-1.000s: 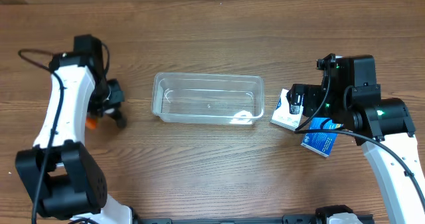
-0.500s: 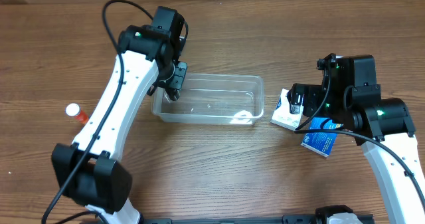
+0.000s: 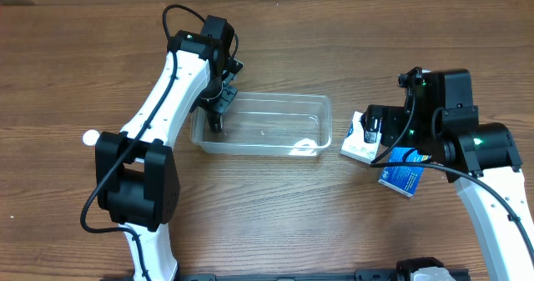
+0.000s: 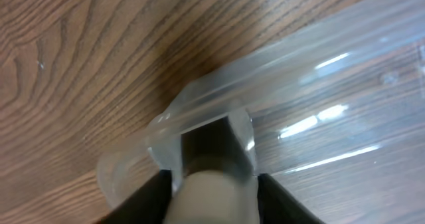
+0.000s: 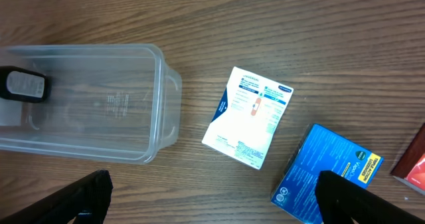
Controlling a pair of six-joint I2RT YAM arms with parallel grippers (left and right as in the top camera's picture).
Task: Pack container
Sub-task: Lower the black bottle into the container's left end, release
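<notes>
Left gripper (image 3: 219,117) now at the container (image 3: 275,129)'s left end, in from well left of it | pale-topped item between its fingers (blurred) | right gripper (image 5: 214,192), right of container, spread and empty | container between both grippers: probably light, slick, flexible; take by rim (image 3: 267,95).

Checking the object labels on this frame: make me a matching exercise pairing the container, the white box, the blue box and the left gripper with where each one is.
Things
1. container
2. white box
3. blue box
4. left gripper

Places
A. at the container's left end
B. lying flat just off the container's right end
C. set askew, with the white box between it and the container
D. centre of the overhead view, nothing packed inside

Pairs: 1-D, 2-B, 3-C, 4-A
</notes>
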